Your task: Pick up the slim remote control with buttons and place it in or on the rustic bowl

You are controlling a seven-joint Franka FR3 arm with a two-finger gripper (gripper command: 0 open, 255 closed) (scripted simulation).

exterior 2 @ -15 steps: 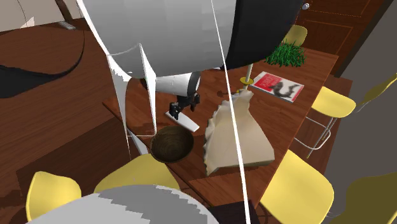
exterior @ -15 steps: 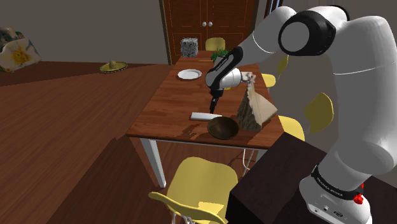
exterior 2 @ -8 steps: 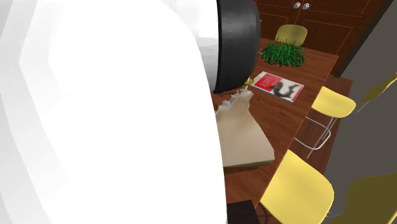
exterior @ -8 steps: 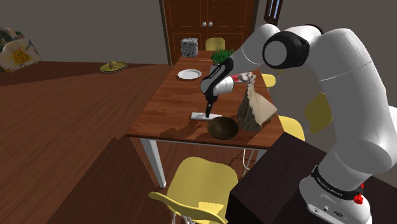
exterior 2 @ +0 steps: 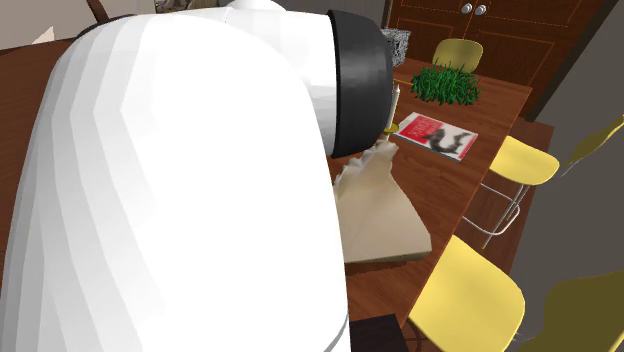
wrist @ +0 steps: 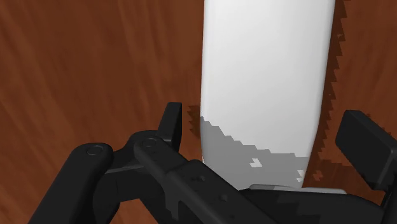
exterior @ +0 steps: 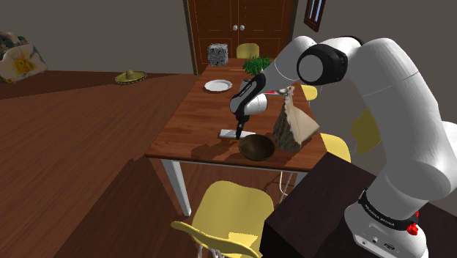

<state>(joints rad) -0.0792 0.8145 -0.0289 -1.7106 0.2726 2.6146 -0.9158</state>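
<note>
Remote (wrist: 267,63), white, on table (exterior: 190,124), centre of shoulder view.
Lies between gripper (wrist: 267,133) fingers (wrist: 366,146), spread wide, neither gripping it; bowl (exterior: 256,147) near.

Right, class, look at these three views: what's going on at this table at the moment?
The white arm's black gripper is down at the wooden table, right over a slim white remote. In the wrist view its fingers stand apart on either side of the remote without clasping it, so the remote lies on the table, not yet picked up. The dark bowl sits close beside it.
</note>
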